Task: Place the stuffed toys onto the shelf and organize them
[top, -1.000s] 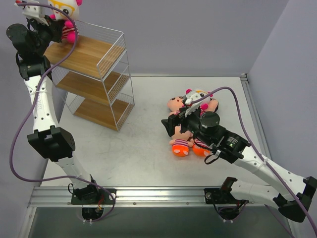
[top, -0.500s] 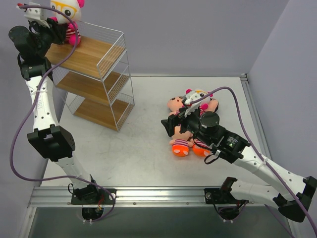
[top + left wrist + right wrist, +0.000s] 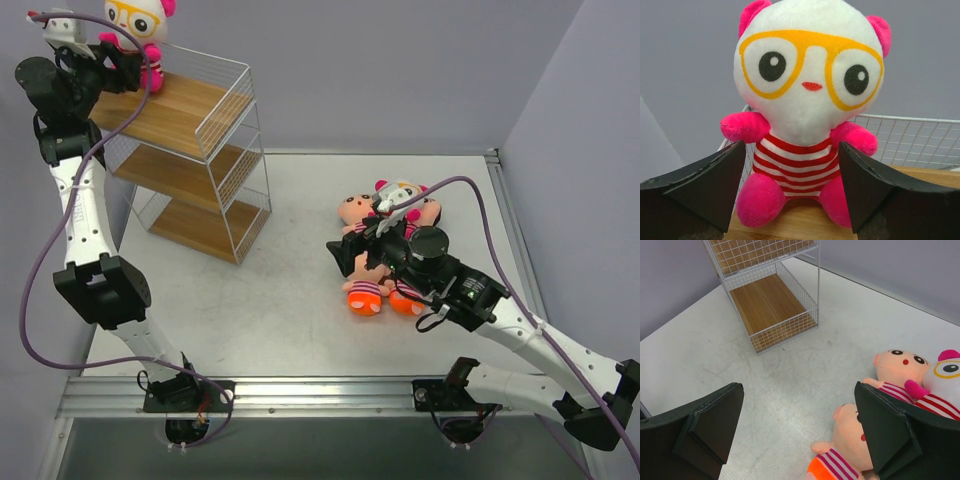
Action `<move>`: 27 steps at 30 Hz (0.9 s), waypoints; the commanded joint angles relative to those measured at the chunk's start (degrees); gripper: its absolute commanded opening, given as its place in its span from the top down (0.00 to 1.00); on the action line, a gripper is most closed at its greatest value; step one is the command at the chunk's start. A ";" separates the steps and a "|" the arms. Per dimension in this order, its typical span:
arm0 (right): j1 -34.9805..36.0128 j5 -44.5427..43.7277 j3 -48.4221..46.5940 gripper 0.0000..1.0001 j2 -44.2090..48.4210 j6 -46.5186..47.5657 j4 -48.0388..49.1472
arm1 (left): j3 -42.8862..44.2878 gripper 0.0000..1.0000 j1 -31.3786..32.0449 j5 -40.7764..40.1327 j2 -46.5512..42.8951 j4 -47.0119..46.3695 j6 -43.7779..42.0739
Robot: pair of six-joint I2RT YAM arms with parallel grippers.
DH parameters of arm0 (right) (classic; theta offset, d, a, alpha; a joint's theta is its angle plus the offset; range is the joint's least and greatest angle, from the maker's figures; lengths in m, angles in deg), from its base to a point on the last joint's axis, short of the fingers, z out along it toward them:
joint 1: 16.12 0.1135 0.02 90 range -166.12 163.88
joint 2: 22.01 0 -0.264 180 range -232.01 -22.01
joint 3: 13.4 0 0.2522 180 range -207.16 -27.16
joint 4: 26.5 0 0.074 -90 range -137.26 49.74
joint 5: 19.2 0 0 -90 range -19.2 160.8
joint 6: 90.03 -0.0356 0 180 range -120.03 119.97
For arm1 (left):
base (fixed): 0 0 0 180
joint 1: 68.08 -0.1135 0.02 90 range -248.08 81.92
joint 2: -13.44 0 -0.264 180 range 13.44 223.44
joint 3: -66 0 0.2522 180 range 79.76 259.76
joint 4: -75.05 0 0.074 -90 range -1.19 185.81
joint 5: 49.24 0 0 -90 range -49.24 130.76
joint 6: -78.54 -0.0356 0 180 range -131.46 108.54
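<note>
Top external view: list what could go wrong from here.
1. The white-headed toy sits upright on the shelf's top board between the open left jaws, with its pink arms close to both. A crooked pull-back could tip it or drag it off the board.
2. The right jaws hang open over the heaped toys on the table. These toys touch and overlap, so closing on one may catch or drag a neighbour.

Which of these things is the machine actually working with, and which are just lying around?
Job: white toy with yellow glasses; wire shelf; heap of toys on the table.
Just there: purple cable; metal rail.
</note>
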 commanded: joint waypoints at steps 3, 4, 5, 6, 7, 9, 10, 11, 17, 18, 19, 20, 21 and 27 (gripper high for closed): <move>-0.09 0.62 -0.72 0.01 1.13 0.55 1.90 | -0.45 0.14 -0.61 0.09 -5.16 -3.06 1.64; -0.09 0.71 -0.90 0.00 1.12 0.55 1.72 | -0.63 0.11 -0.70 0.09 -5.43 -3.06 1.73; -0.09 0.80 -0.98 0.01 1.12 0.55 1.64 | -0.72 0.10 -0.70 0.00 -5.69 -3.06 1.82; -0.09 0.89 -0.99 0.00 1.21 0.55 1.63 | -1.07 0.10 -0.70 -0.08 -6.04 -3.06 1.90; -0.18 0.98 -1.07 0.01 1.21 0.55 1.46 | -1.24 0.08 -0.70 -0.43 -6.31 -3.06 1.99; -0.09 1.15 -1.51 0.01 1.21 0.47 1.11 | -1.77 0.06 -0.79 -0.79 -7.18 -2.71 2.60; -0.09 1.15 -1.60 0.00 1.30 0.55 1.11 | -2.29 0.05 -0.79 -1.14 -7.62 -2.53 3.04; -0.18 0.20 -1.86 0.00 1.30 0.03 0.58 | -2.82 0.04 -0.79 -1.31 -8.06 -2.27 3.39; -0.27 -5.08 -5.55 0.00 -1.59 -0.06 -5.38 | -9.75 0.03 -0.79 -3.86 -15.96 0.54 9.11; -0.35 -6.92 -5.99 0.00 -2.12 -0.15 -6.18 | -10.64 0.06 -0.70 -4.73 -18.67 2.29 9.98; -0.35 -8.15 -6.87 0.00 -2.56 -0.41 -6.88 | -11.52 0.06 -0.70 -5.00 -20.18 4.83 10.08; -0.53 -9.47 -7.22 0.00 -3.26 -0.67 -7.94 | -13.53 0.06 -0.61 -5.53 -21.67 6.25 10.34; -0.79 -11.48 -7.57 0.00 -3.53 -0.94 -8.64 | -14.25 0.06 -0.52 -6.32 -24.65 9.22 10.95; -12.28 -10.46 -11.71 0.01 -8.28 -6.73 -13.31 | -18.28 0.06 5.79 -14.57 -35.74 26.28 8.59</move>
